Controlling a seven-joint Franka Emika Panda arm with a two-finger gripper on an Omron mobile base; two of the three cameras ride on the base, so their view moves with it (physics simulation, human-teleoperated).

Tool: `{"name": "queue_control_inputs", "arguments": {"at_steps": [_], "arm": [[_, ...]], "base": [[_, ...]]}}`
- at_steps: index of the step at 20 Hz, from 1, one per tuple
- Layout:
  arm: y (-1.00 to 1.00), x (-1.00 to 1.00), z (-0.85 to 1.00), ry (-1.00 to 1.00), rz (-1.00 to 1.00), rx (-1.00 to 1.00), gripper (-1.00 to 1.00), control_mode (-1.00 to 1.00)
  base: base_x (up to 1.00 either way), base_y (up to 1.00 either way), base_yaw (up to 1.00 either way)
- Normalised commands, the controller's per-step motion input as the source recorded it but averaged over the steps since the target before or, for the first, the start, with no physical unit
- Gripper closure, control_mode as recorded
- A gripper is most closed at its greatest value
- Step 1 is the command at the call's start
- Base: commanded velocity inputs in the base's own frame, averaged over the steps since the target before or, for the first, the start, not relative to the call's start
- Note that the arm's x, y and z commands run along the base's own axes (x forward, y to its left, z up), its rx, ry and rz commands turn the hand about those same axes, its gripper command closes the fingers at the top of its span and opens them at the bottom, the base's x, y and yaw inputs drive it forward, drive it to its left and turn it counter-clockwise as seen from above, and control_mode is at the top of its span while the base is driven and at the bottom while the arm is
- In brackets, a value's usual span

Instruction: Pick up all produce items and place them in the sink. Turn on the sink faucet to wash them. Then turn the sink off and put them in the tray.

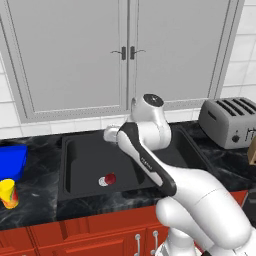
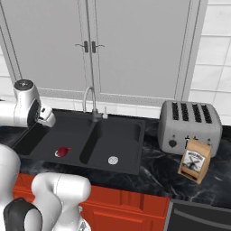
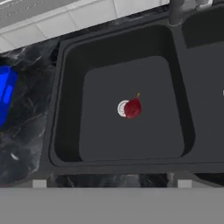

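A small dark-red fruit (image 3: 133, 108) lies on the silver drain (image 3: 123, 108) in the left basin of the black sink (image 3: 65, 144); it also shows as the fruit (image 1: 110, 178) and the fruit (image 2: 62, 152) in the base views. My gripper (image 3: 111, 184) hovers high over that basin, open, its tips wide apart with nothing between them. The hand (image 1: 111, 134) sits above the sink's front part, left of the faucet (image 2: 90, 101). The blue tray (image 1: 11, 159) stands on the counter left of the sink.
A yellow cup (image 1: 8, 193) stands in front of the tray near the counter edge. Right of the sink are a toaster (image 2: 191, 126) and a coffee bag (image 2: 195, 164). Closed grey cabinet doors (image 2: 90, 45) hang above the faucet.
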Motion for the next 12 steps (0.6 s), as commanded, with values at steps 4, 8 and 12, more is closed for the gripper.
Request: {"name": "queue_control_inputs", "arguments": {"at_steps": [4, 8, 12], "arm": [[-0.16, 0.19, -0.33, 0.17, -0.12, -0.04, -1.00, -1.00], [-0.13, 0.17, -0.41, 0.13, -0.08, -0.06, -1.00, -1.00], [-0.10, 0.04, -0.46, 0.08, -0.04, -0.07, -1.00, -1.00]], "base": [[0.00, 0.00, 0.00], [0.00, 0.00, 0.00], [0.00, 0.00, 0.00]]}}
